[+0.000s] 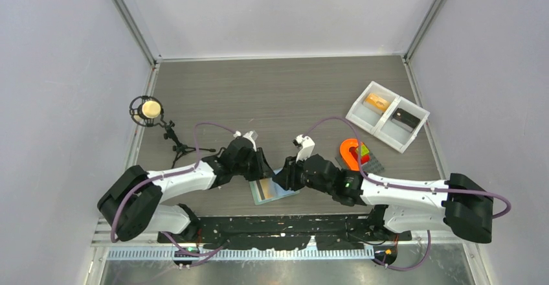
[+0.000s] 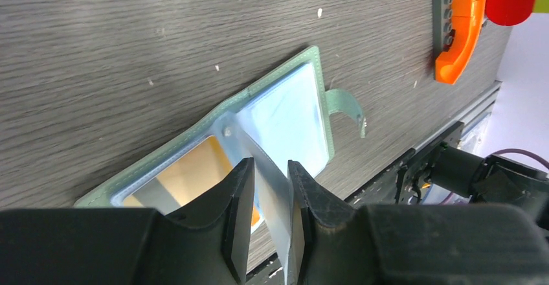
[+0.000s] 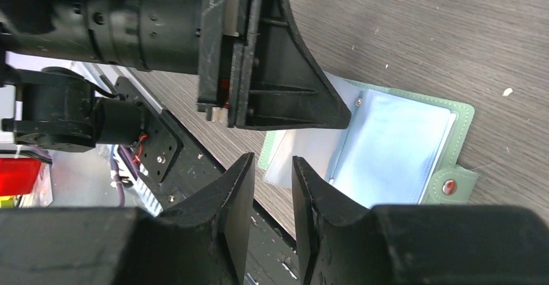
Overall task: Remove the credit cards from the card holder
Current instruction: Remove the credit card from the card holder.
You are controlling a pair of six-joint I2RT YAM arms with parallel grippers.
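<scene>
The card holder (image 1: 272, 189) lies open near the table's front edge, with a sage-green cover and pale blue pocket faces. It also shows in the left wrist view (image 2: 285, 116) and the right wrist view (image 3: 401, 142). A tan-yellow card (image 2: 188, 175) sits in its left pocket. My left gripper (image 2: 270, 168) is over the holder. A raised clear pocket leaf (image 2: 249, 146) stands between its narrowly parted fingers and leans on the right one. My right gripper (image 3: 268, 165) is narrowly open and empty, over the holder's back part and facing the left gripper (image 3: 285, 84).
A white two-compartment tray (image 1: 387, 118) with two small items stands at the back right. A grey plate with an orange arch (image 1: 353, 152) lies right of the holder. A small tripod with a round ball (image 1: 150, 110) stands at the left. A black rail (image 1: 278, 223) runs along the front edge.
</scene>
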